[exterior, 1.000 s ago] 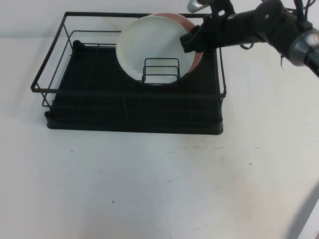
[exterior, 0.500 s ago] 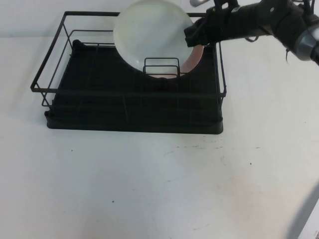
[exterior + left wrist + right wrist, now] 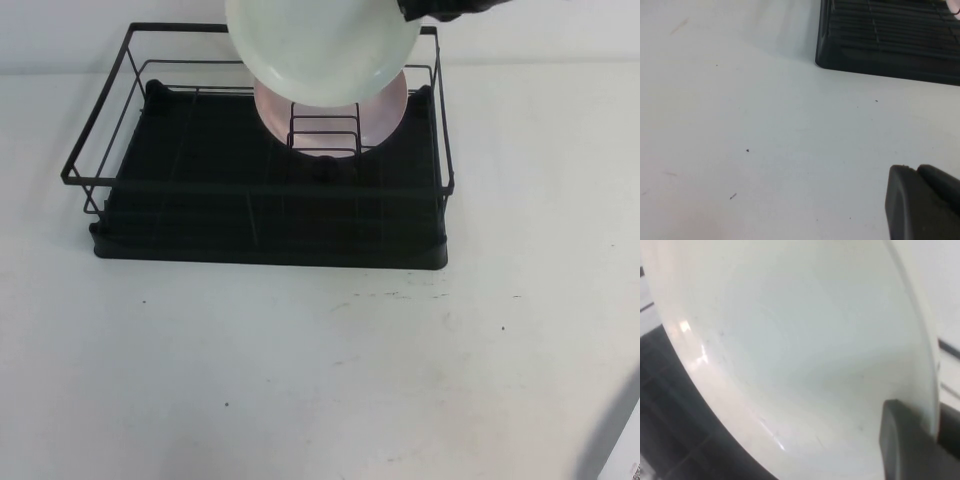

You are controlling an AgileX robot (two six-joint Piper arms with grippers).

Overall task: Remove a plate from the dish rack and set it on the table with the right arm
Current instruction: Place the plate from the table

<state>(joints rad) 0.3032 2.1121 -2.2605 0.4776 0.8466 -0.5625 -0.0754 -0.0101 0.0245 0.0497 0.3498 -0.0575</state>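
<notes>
The white plate (image 3: 320, 45) hangs in the air above the back of the black dish rack (image 3: 270, 215), clear of the upright wire divider (image 3: 323, 140). My right gripper (image 3: 415, 10) is at the top edge of the high view, shut on the plate's right rim. In the right wrist view the plate (image 3: 790, 350) fills the frame, its rim clamped between the gripper's (image 3: 935, 430) two black fingers (image 3: 902, 445). The pink plate (image 3: 385, 110) still leans in the rack behind the divider. My left gripper (image 3: 915, 170) is shut and empty over the white table (image 3: 765, 125), beside the rack's corner (image 3: 840, 50).
The rack's black tray base (image 3: 200, 190) is bare on its left and front. The white table (image 3: 320, 370) stretches in front of the rack, with small dark specks. A pale object edge shows at the lower right corner (image 3: 620, 440).
My right gripper has lifted the white plate up and out of the rack, away from the pink plate, which is now uncovered behind the divider. The arm has risen mostly out of the high view.
</notes>
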